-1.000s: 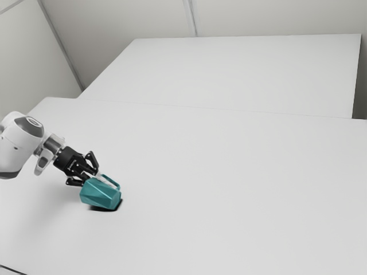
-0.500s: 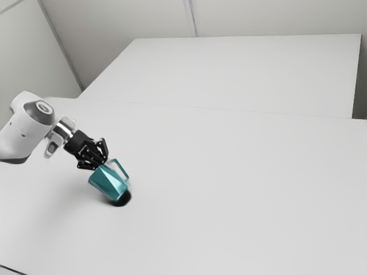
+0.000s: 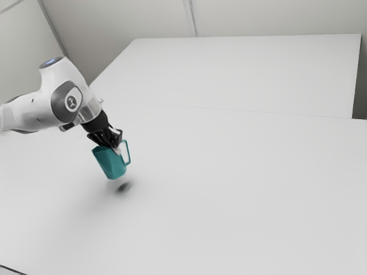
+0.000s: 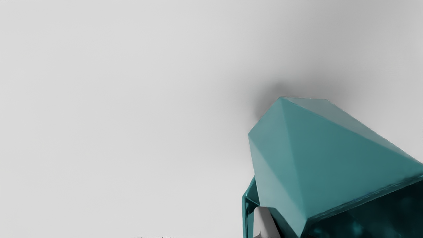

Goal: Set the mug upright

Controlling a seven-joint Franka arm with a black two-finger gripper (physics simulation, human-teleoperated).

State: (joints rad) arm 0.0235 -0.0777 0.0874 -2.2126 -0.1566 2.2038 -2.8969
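The teal faceted mug [image 3: 110, 162] hangs above the table in the exterior view, somewhat tilted, its base down and its handle toward the exterior view's right. My gripper [image 3: 117, 146] is at its upper end, shut on the wall beside the handle. In the wrist view the mug [image 4: 314, 158] shows its outer facets and part of its dark opening. There my gripper [image 4: 282, 228] has one grey fingertip [image 4: 264, 222] between handle and body; the other is hidden by the mug.
A white table [image 3: 241, 183] spreads around and below the mug, whose dark shadow lies beneath it. Behind stands another white surface [image 3: 241, 71], with pale walls beyond. A dark line crosses the exterior view's lower left corner.
My hand has risen and moved toward the exterior view's right, lifting the mug off the table. The mug has turned from lying on its side to a steeper pose, base downward.
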